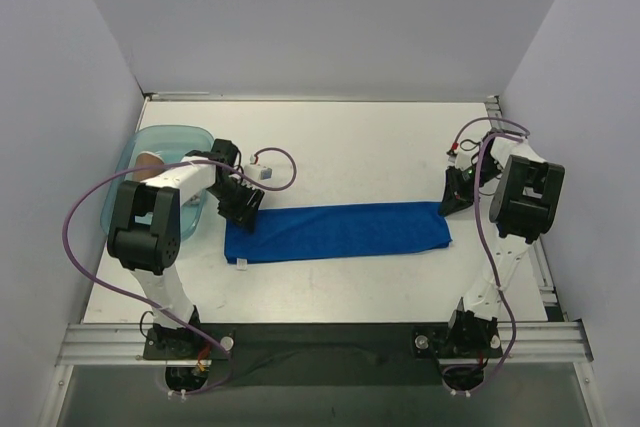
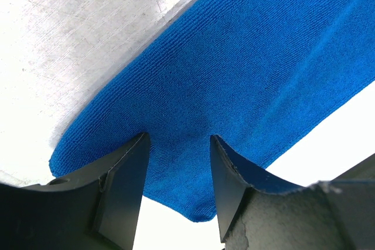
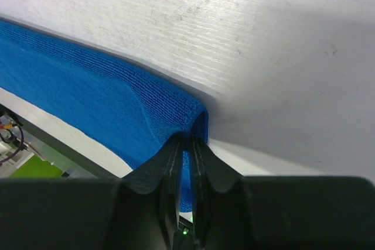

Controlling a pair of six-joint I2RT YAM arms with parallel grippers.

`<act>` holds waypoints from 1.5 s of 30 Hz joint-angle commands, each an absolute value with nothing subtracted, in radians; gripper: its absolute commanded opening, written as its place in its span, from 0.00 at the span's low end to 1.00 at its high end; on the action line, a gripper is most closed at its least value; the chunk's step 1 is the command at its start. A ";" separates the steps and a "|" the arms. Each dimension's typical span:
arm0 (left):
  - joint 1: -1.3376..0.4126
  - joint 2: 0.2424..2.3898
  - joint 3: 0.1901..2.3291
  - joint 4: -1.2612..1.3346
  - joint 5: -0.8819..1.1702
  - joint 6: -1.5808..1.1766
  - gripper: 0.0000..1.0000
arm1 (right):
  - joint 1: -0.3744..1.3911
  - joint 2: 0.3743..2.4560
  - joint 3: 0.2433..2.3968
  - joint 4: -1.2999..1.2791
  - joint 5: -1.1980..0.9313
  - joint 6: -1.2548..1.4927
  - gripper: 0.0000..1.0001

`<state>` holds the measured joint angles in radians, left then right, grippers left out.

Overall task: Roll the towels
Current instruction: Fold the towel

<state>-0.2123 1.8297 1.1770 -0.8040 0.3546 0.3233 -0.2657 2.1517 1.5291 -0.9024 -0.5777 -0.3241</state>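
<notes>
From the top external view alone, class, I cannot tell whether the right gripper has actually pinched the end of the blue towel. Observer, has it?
Observer: Yes. The right wrist view shows the right gripper shut on a raised fold at the edge of the blue towel.
Operator: And the left one?
Observer: The left gripper is open. It straddles the towel's other end without pinching it.
Operator: Is that end lifted?
Observer: No, it appears to lie flat on the table, with nothing rolled yet.
</notes>
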 commanded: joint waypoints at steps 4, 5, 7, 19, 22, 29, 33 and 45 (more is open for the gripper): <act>-0.222 1.884 1.167 -0.773 0.360 0.325 0.56 | -0.270 2.106 1.568 -0.982 -0.623 -0.341 0.00; -0.222 1.882 1.167 -0.772 0.359 0.325 0.56 | -0.271 2.103 1.571 -0.982 -0.629 -0.341 0.00; -0.222 1.887 1.167 -0.773 0.354 0.327 0.56 | -0.278 2.097 1.583 -0.983 -0.641 -0.341 0.00; -0.213 1.931 1.170 -0.775 0.298 0.327 0.48 | -0.296 2.126 1.651 -0.965 -0.661 -0.316 0.00; -0.206 1.936 1.169 -0.773 0.296 0.327 0.47 | -0.299 2.152 1.640 -0.943 -0.626 -0.318 0.00; -0.201 1.936 1.177 -0.773 0.295 0.325 0.47 | -0.299 2.186 1.597 -0.894 -0.549 -0.313 0.00; -0.201 1.937 1.183 -0.770 0.302 0.316 0.47 | -0.279 2.171 1.580 -0.874 -0.519 -0.310 0.00; -0.196 1.752 1.233 -0.772 0.457 0.276 0.51 | -0.268 1.981 1.559 -0.934 -0.567 -0.353 0.34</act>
